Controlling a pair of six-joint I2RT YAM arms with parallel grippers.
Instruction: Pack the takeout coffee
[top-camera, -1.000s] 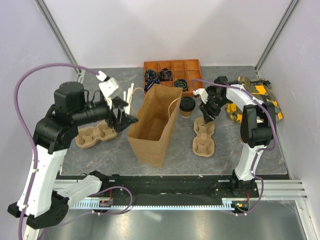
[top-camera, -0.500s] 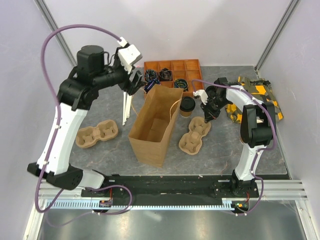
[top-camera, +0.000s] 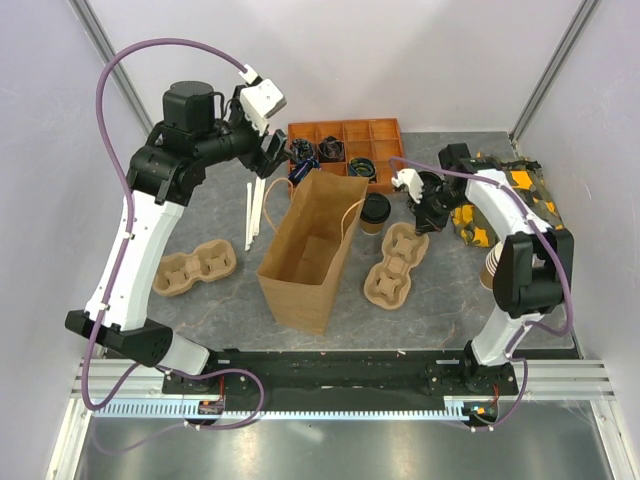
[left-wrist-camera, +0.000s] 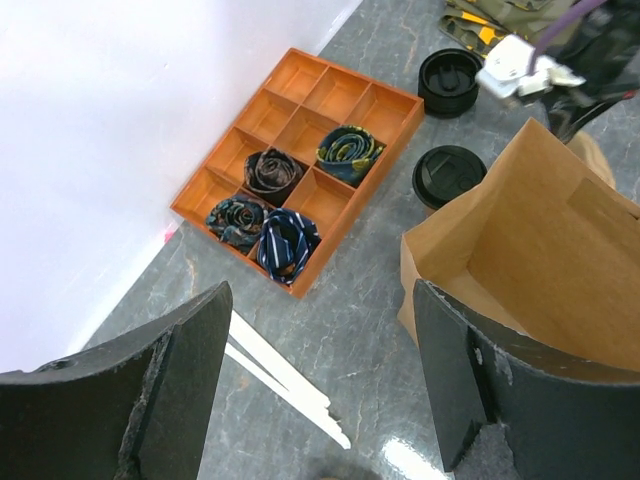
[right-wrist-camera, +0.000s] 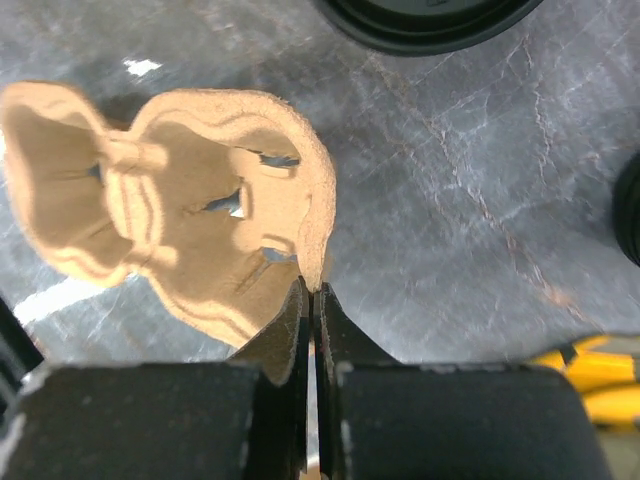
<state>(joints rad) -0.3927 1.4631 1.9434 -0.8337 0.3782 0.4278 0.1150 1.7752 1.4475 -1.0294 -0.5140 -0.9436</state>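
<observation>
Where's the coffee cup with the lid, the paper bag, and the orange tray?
coffee cup (top-camera: 375, 206): top view, on its black lid.
paper bag (top-camera: 297, 300): top view, on its near outer wall.
orange tray (left-wrist-camera: 338, 92): left wrist view, on the floor of an empty compartment.

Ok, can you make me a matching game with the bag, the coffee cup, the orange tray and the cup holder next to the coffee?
Things:
1. bag
2. coffee cup
3. orange tray
4. cup holder

States:
A. pinched by the right gripper
B. open at the top
C. wears a black lid
D. holds rolled ties

Pairs: 1-B, 2-C, 3-D, 4-A
</observation>
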